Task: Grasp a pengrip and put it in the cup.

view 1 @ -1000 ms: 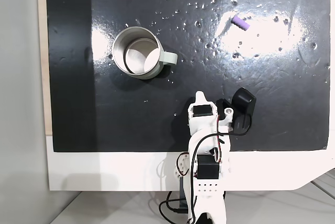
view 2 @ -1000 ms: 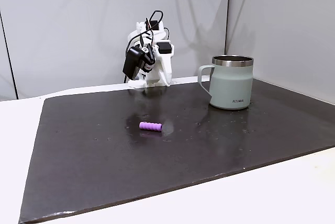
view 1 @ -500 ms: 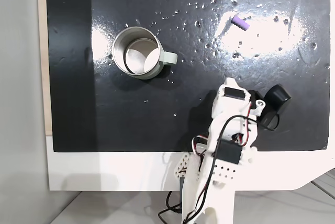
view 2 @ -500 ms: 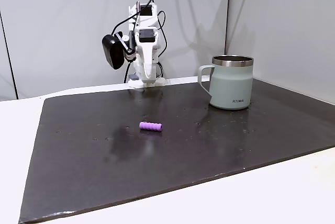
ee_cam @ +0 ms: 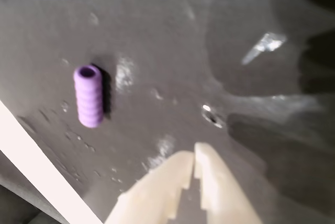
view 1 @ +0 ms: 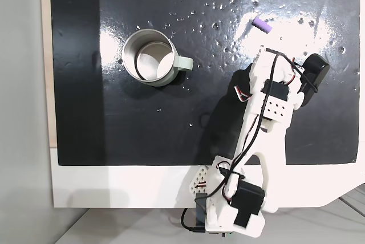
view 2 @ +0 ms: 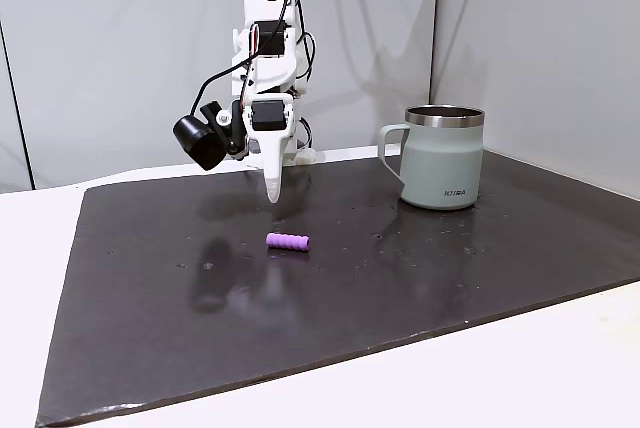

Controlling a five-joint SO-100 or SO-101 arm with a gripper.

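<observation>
- The gripper [ee_cam: 194, 157] enters the wrist view from the bottom edge; its two cream-coloured plastic fingers [ee_cam: 167, 182] lie pressed together at the tips and hold nothing.
- In the side-on fixed view the gripper [view 2: 272, 193] points straight down and tapers to a single point, clear of the mat [view 2: 400, 278].
- In the top-down fixed view the arm's white body hides the fingertips, so the finger state cannot be read there.
- The pengrip [ee_cam: 88, 96] is a short, ribbed, light-purple tube with an open end facing 12 o'clock in the wrist view. It lies flat on the mat, at about 10 o'clock from the fingertips and apart from them.
- The ribbing is also legible in the side-on fixed view, where the pengrip [view 2: 288, 241] lies below the gripper tip, slightly towards 5 o'clock.
- In the top-down fixed view the pengrip [view 1: 262, 25] appears as a small purple stub in a glare patch, at 12 o'clock from the arm's end.
- The cup [view 2: 441, 157] is a pale grey-green mug with a metallic rim, a side handle and small lettering, seen in the side-on fixed view.
- The top-down fixed view shows the cup's [view 1: 150, 57] light, round interior, with the handle at 3 o'clock. The cup stands well apart from the pengrip.
- The mat [view 1: 142, 124] is dark and glossy, with small raised specks and reflections.
</observation>
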